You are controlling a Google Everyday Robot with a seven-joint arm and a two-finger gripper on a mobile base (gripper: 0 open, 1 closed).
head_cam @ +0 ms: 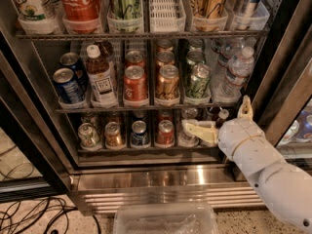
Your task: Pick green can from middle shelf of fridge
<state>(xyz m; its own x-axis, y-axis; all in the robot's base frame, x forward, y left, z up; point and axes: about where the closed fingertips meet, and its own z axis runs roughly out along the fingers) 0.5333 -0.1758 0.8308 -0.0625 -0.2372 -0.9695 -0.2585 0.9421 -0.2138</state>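
The fridge [146, 177] stands open in front of me. The green can [199, 81], pale green with dark swirls and a silver top, stands on the middle shelf [146, 108] in the fifth tray from the left. My gripper [215, 114] is open and empty. It is below and to the right of the green can, in front of the bottom shelf. One finger [197, 129] points left in front of a clear bottom-shelf bottle and the other points up by the door frame. It does not touch the green can.
Beside the green can stand a copper-orange can [168, 83], a red can [135, 84], a tea bottle [100, 77], blue cans [67, 84] and water bottles [236, 72]. Taller cans stand in all but one tray of the top shelf [141, 34]. A clear plastic bin [165, 218] and cables [29, 218] lie on the floor.
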